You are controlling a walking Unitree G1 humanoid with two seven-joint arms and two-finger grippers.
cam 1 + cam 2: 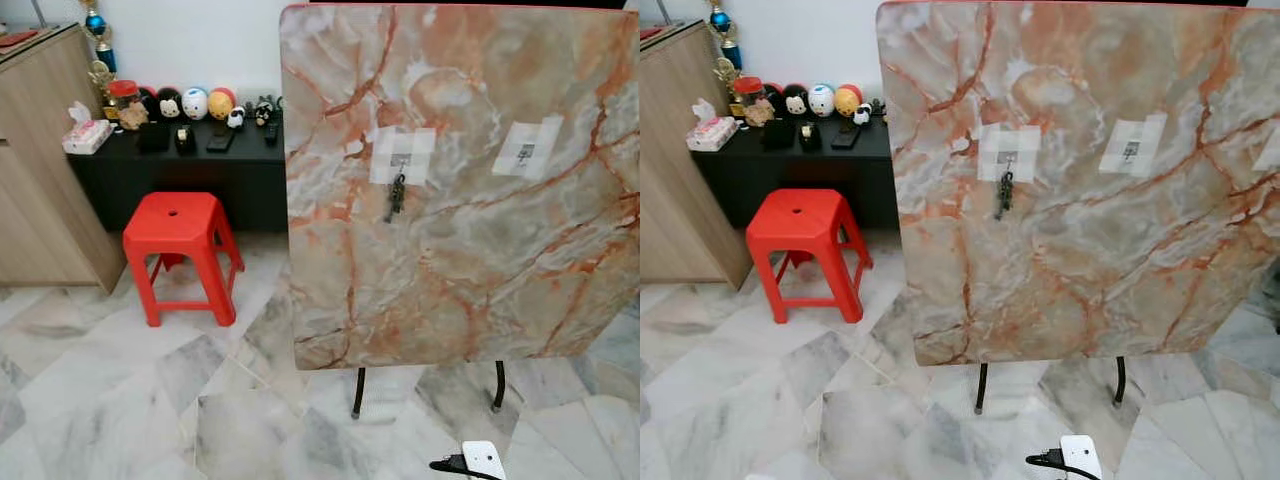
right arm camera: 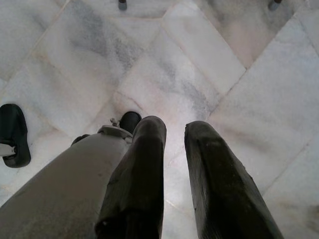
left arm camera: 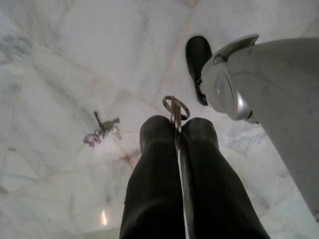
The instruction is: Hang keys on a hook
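The left tool [image 3: 175,130] pinches a silver key ring [image 3: 175,107] by a thin edge; it could slip out on the way to a free taped hook [image 1: 526,152]. Hooks: at least three. Key bunches: three, one on the left hook [image 1: 396,196], one on the floor [image 3: 102,131]. The right tool [image 2: 174,129] is spread, empty.

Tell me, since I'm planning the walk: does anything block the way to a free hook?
A white power socket with a black cable lies in the way. The left pincer grips a key ring; the socket lies on the floor before the board, whose middle hook is free.
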